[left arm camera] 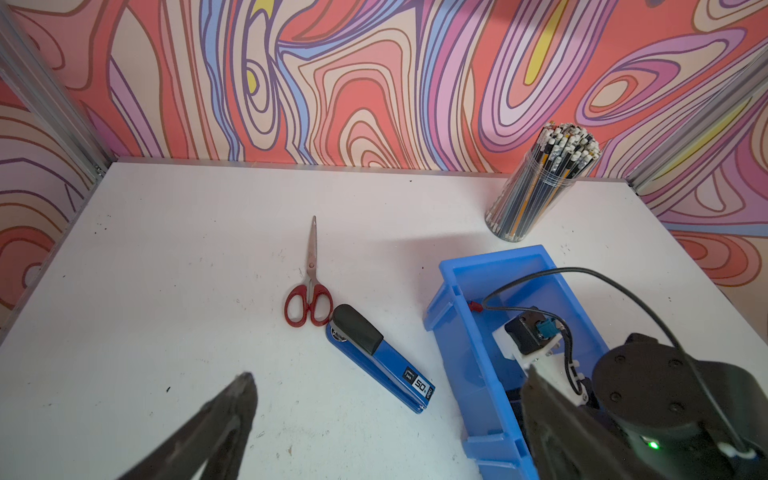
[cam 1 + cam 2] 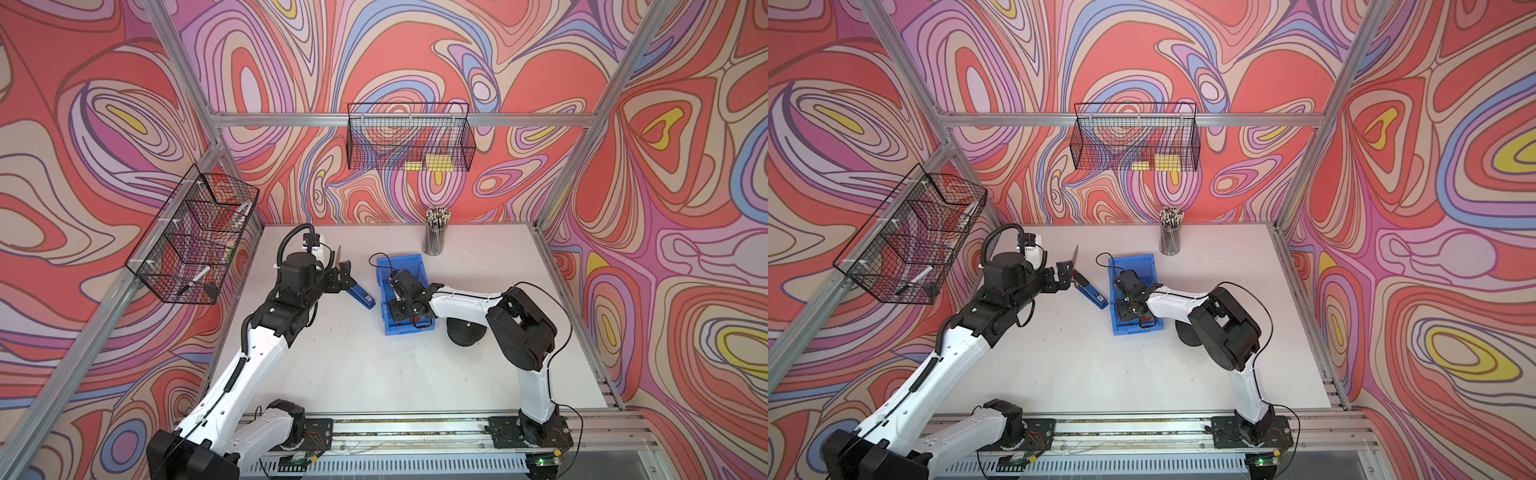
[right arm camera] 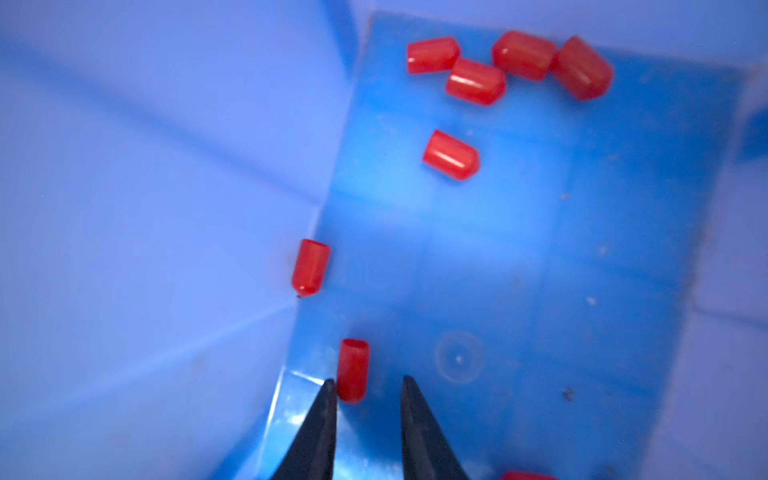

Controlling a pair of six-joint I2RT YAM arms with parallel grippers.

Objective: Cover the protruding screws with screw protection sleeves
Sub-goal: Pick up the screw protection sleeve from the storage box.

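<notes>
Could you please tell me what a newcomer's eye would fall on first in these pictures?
The swirling red, purple and blue wall pattern surrounds everything. At the middle of the white table stands a blue bin, with the right tool inside it. Bright red sleeves lie scattered on its floor, the nearest sleeve between the tool's open tips.

White arm links, black joint housings, looping black cables, slim black-fingered hand

Bin walls hem right hand; open tabletop between arms.
</notes>
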